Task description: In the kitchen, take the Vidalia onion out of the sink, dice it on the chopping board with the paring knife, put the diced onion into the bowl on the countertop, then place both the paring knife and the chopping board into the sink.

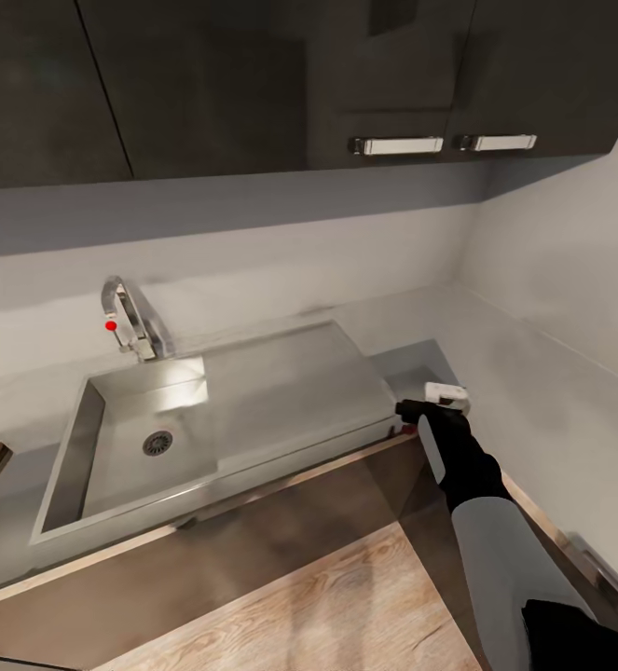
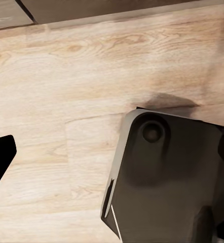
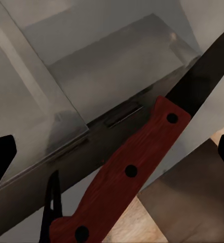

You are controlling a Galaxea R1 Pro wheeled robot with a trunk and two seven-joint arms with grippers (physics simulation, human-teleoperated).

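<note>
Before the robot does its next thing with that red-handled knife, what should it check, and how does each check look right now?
1. Knife in hand: not ok. The paring knife runs between the right gripper's open fingers.
2. Grip firm: not ok. The fingers are clear of the handle in the right wrist view.
3. Knife over the basin: not ok. The right gripper hovers at the right front corner of the sink, by the drainboard edge, not above the deep part near the drain.
4. Basin free for the knife: ok. Nothing lies around the drain.
5. Tap out of the way: ok. It stands at the far rim.
6. Left gripper: cannot tell. The left wrist view faces the wooden floor.
</note>
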